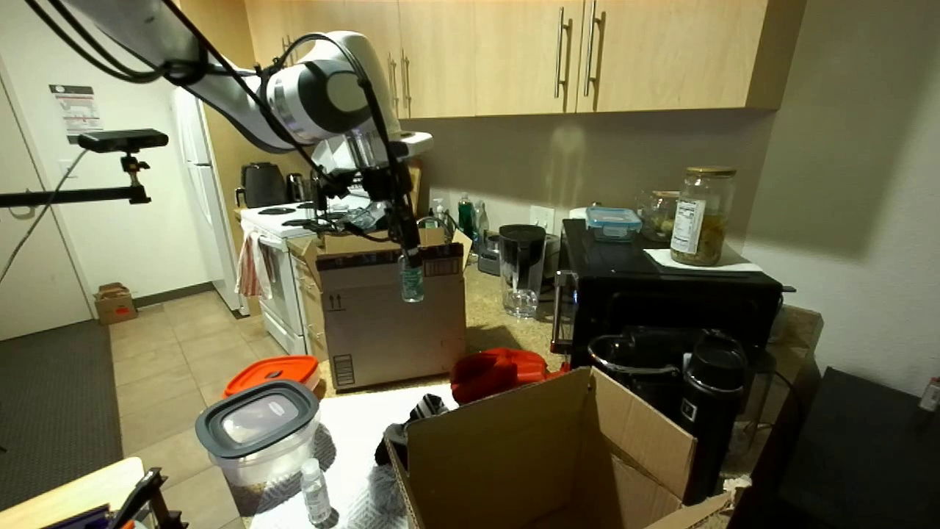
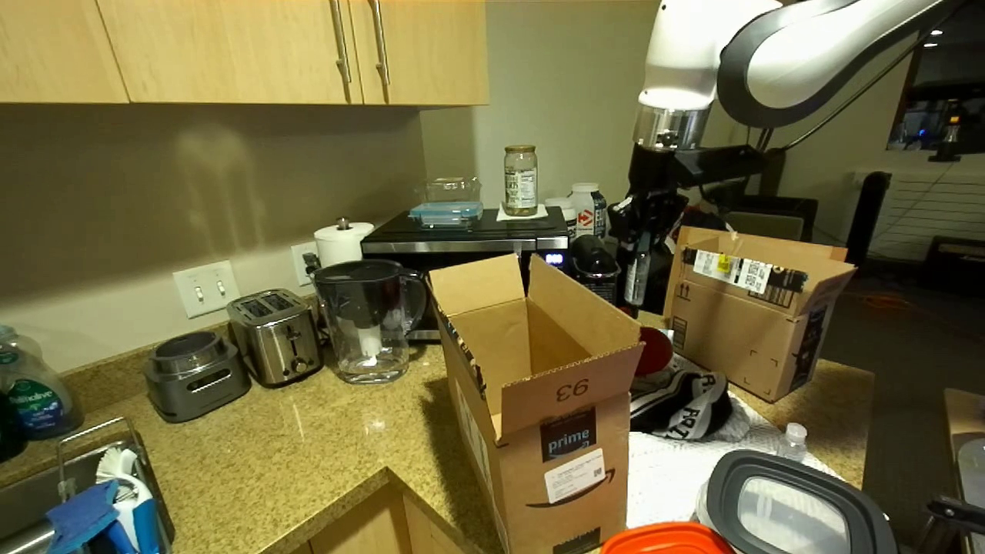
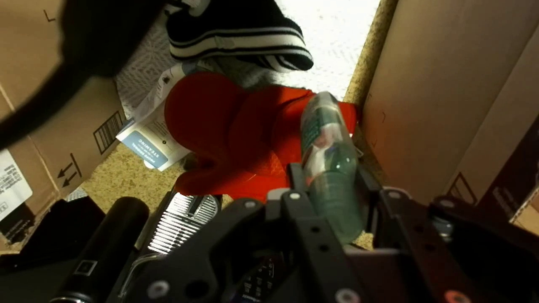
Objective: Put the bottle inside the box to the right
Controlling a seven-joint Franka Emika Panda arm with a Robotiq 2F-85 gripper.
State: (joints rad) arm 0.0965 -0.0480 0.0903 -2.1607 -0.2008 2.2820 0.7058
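The slim greenish bottle (image 1: 412,281) hangs below my gripper (image 1: 411,253). It also shows in an exterior view (image 2: 636,278) and between the fingers in the wrist view (image 3: 326,134). My gripper (image 3: 332,181) is shut on the bottle, well above the counter. The brown cardboard box (image 1: 499,455) stands at the front right with its top flaps open; its floor is partly hidden. It shows at the right in an exterior view (image 2: 731,338) and at the left in the wrist view (image 3: 84,126). The bottle is outside the box, between it and another carton.
The other open carton (image 1: 389,330) stands close behind the bottle. A red mitt (image 3: 252,139) and a black striped cloth (image 3: 236,42) lie below. A black oven (image 1: 675,294), black mug (image 1: 712,397), small clear bottle (image 1: 314,492) and grey-lidded container (image 1: 257,419) stand around.
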